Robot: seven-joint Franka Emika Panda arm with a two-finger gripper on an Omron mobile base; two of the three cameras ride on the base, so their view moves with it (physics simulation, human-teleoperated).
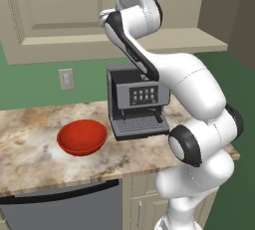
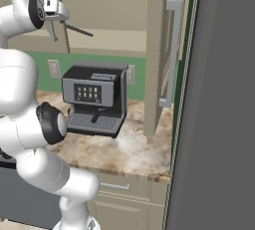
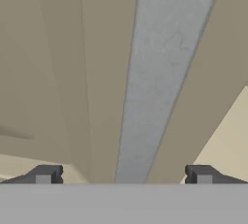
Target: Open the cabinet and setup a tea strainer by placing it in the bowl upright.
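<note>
1. Two dark fingertips of the gripper [image 3: 123, 174] stand spread wide, released and grasping nothing, with the long silver bar handle [image 3: 160, 77] of the wide beige recessed-panel wall cabinet [image 3: 58, 72] running up between them. The hand is lined up this way, I judge, so the jaws can close across the bar and pull the door.
2. In the right base view the white arm's hand [image 2: 50, 6] is raised to the cabinet's lower edge, above the counter; the door there looks shut, but the cabinet's right door already stands open.
3. The wide, shallow, glossy red bowl [image 1: 82, 137] sits upright on the speckled marble counter [image 1: 30, 154], just left of the grey coffee machine [image 1: 137, 102] and apart from it, ready to receive the strainer.
4. The small wire-mesh tea strainer cannot be made out; whether it lies behind the closed left door I cannot tell.
5. Around: a white wall outlet [image 1: 66, 78] on the green wall, and the cabinet's open right door with its own silver handle [image 2: 172, 55] above the counter's right end, beside a dark grey slab.
6. The coffee machine stands directly below the hand; its top could crowd a later descent toward the bowl.
</note>
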